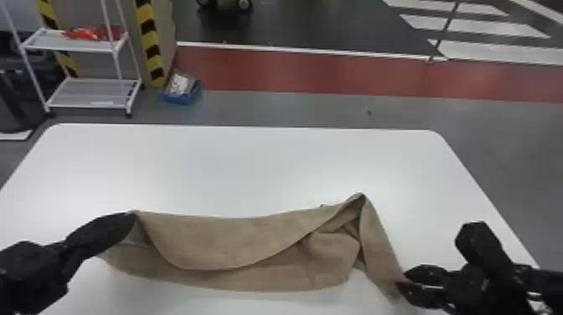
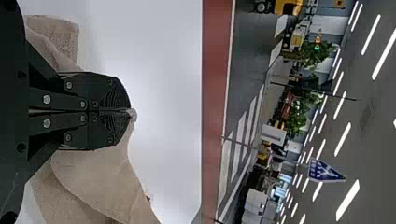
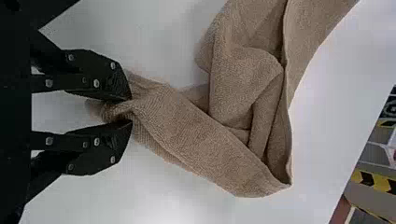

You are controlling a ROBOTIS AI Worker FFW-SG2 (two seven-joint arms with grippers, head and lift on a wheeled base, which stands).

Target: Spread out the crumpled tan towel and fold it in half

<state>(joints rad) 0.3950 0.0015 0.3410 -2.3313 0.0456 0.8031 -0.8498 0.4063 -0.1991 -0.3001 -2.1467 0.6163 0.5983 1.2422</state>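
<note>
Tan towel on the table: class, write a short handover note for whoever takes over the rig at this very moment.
Left gripper: jaws shut on a towel corner.
Right gripper: jaws closing on a bunched bit of the towel's right end.
Towel: across the near part of the table, drawn out sideways, rumpled and doubled over near the right gripper.
Done: towel held at the left end, partly spread.
Left to do: open out the right part, lay it flat, then fold it in half.
</note>
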